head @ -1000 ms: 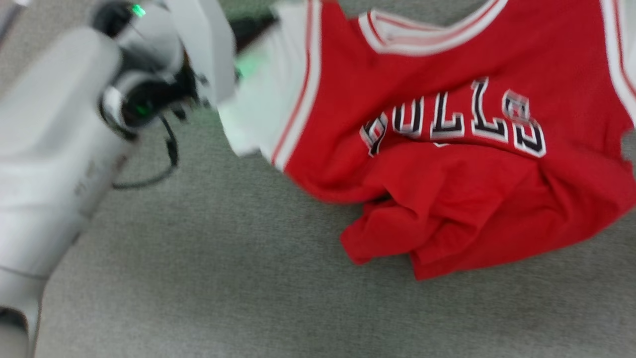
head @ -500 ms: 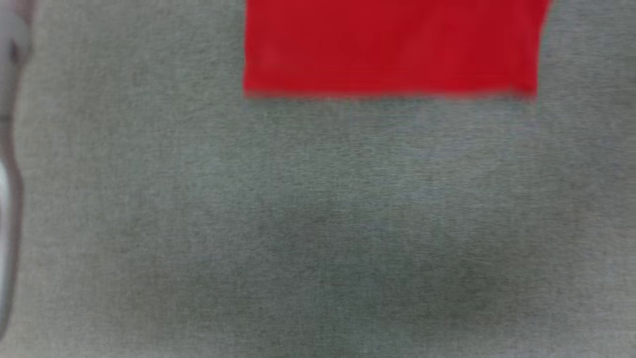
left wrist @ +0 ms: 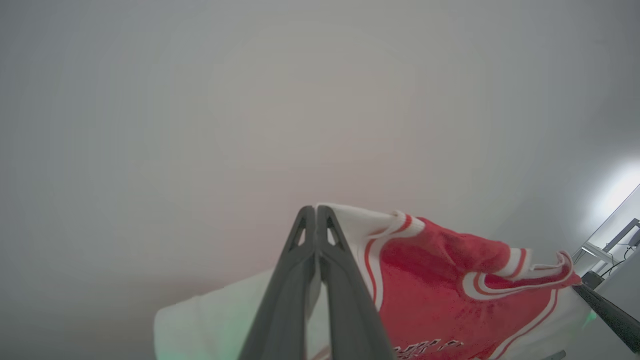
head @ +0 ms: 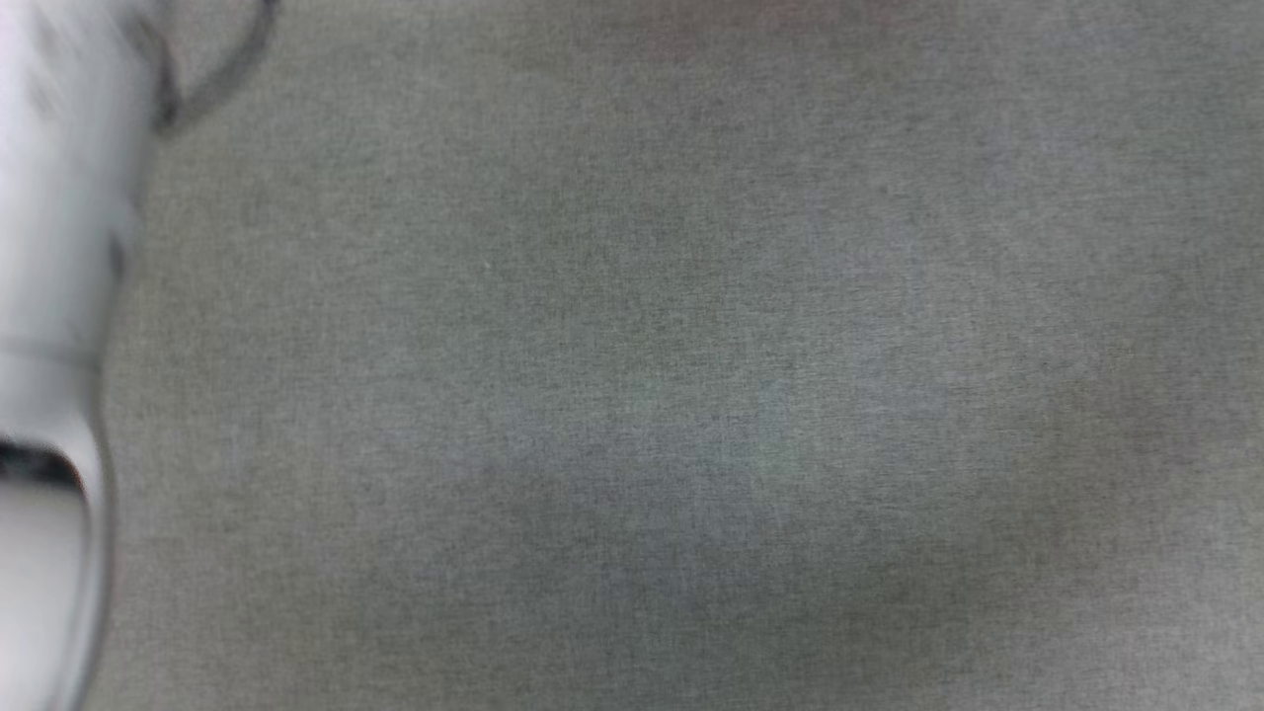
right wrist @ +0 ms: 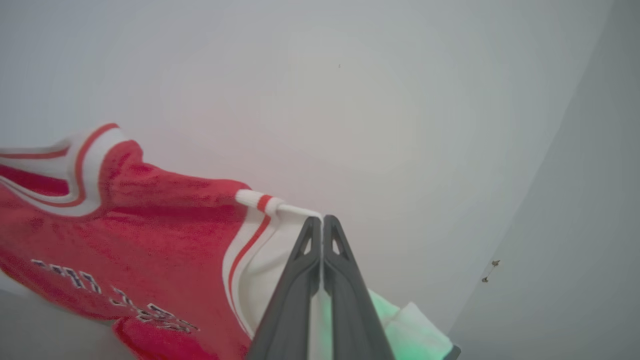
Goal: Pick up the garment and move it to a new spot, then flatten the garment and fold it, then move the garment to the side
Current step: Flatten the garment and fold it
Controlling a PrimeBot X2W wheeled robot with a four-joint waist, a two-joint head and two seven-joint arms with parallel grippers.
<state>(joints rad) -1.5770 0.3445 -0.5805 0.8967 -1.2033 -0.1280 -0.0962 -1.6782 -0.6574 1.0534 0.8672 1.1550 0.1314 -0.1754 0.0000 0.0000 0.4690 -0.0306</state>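
Garment [left wrist: 440,280] cloth sits pinched at the very tips of both grippers. The left gripper [left wrist: 316,210] has its two long, dark, tapering fingers pressed flat together on the white shoulder edge at one side of the garment. The right gripper [right wrist: 322,219] has its fingers closed the same way on the plain white sleeve cloth just outside the striped trim at the garment's other shoulder. Between the two grips the garment hangs raised in the air and spread sideways, its top edge sagging into the scooped neckline. Its body is red, with a soft, slightly fuzzy knit. The sleeves are white, smooth and floppy, and tinged with green light. The neck and armholes carry white bands with thin red stripes, and black block letters outlined in white run across the chest lower down, too skewed to read. Behind the garment is a plain, pale, matt wall [right wrist: 300,100], and beyond the garment's far shoulder in the left wrist view stands a light metal frame [left wrist: 617,235]. In the head view a blurred pale forearm [head: 49,247] with a dark looped cable [head: 222,74] borders a grey, finely woven cloth surface [head: 642,395].
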